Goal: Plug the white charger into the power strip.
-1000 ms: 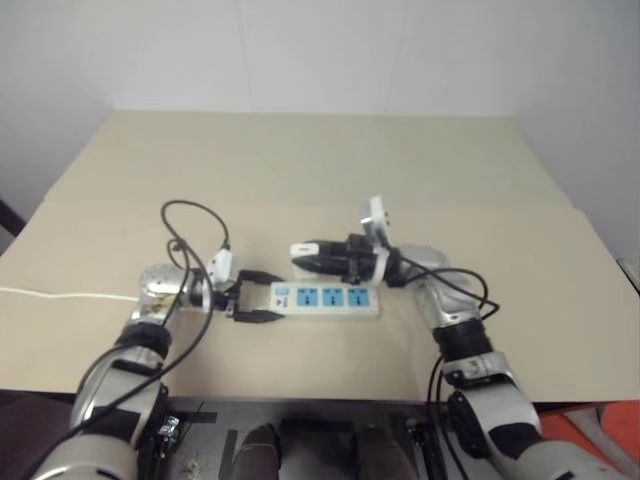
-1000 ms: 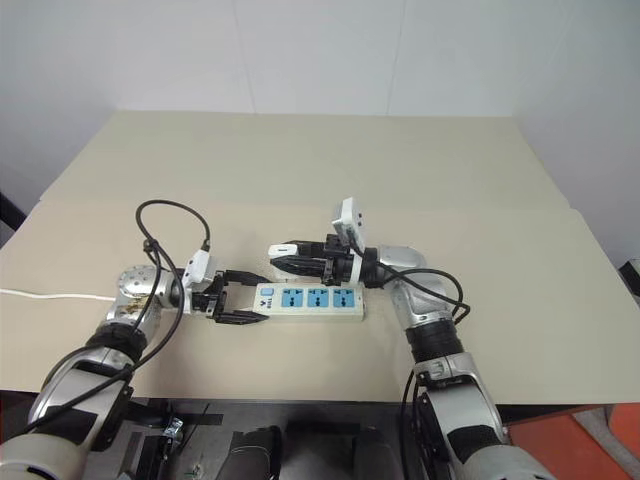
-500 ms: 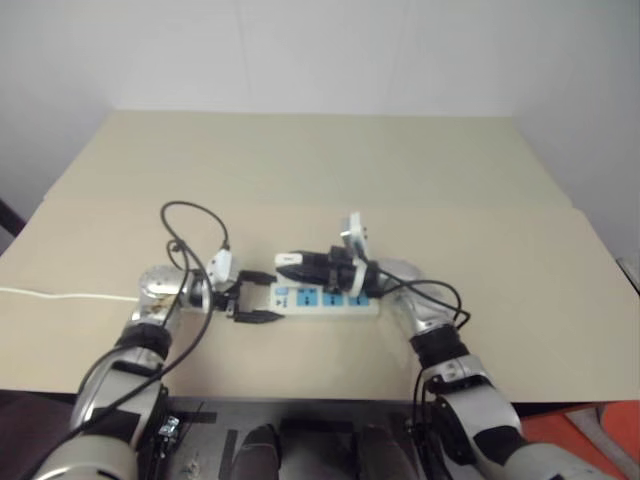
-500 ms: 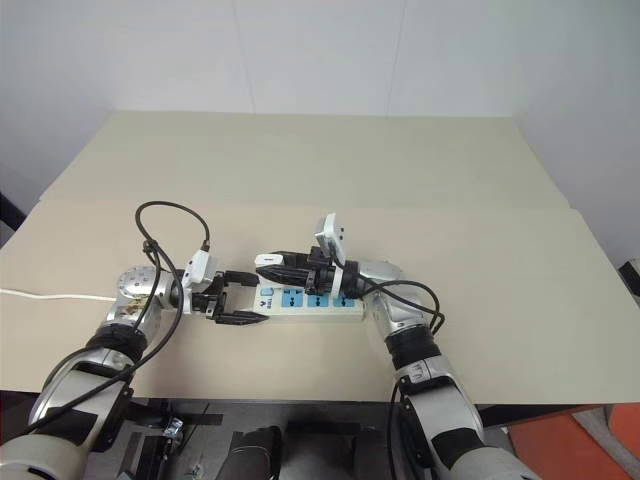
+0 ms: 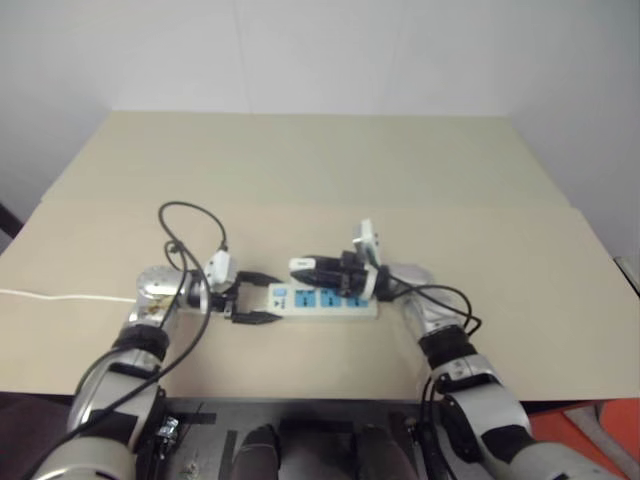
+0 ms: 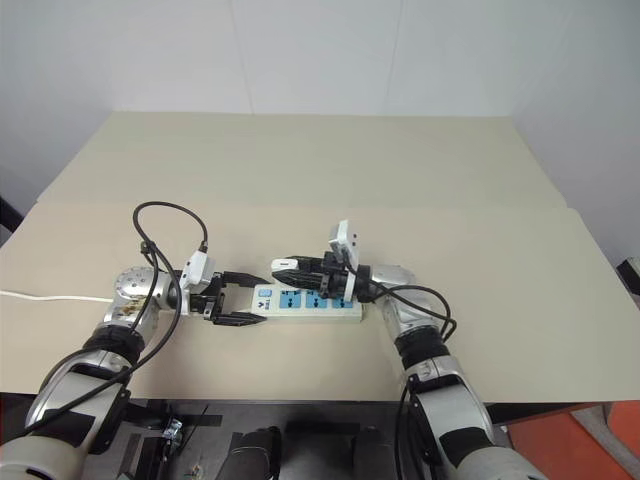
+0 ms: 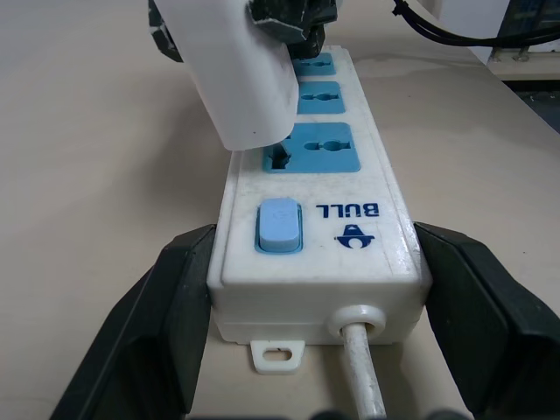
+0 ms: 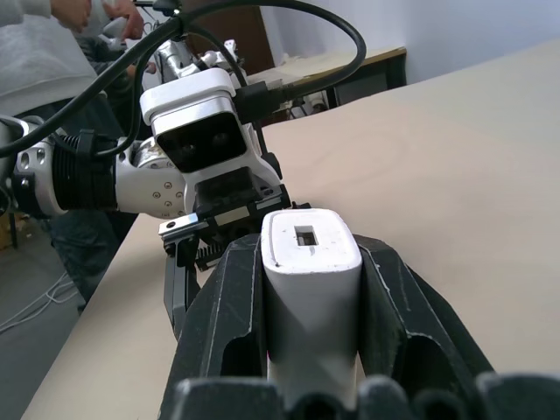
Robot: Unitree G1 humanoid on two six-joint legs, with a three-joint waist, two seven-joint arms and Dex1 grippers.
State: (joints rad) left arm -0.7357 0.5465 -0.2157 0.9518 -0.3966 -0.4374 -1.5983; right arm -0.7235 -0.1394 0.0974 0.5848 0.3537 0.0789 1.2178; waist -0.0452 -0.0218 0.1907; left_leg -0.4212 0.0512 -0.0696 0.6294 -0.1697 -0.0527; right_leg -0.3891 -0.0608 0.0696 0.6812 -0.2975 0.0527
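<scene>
The power strip (image 5: 327,300) lies on the table, a white bar with three blue sockets and a blue switch (image 7: 277,226) at its left end. My left gripper (image 5: 262,298) straddles that switch end, one black finger (image 7: 175,315) against each side of the strip. The white charger (image 7: 245,74) is clamped in my right gripper (image 5: 305,266), which comes in from the right. In the left wrist view the charger hangs tilted just over the socket (image 7: 313,149) nearest the switch. Its prongs are hidden, and I cannot tell if it touches the socket. The right wrist view shows the charger's (image 8: 311,289) back end between the fingers.
The strip's white cord (image 5: 60,296) runs off to the left over the tan table (image 5: 300,170). A black cable loop (image 5: 190,212) rises from my left wrist. A person (image 8: 52,52) stands beyond the table's left edge.
My right gripper has sunk a little with the charger, closer to the strip. The left gripper and the strip have stayed put.
</scene>
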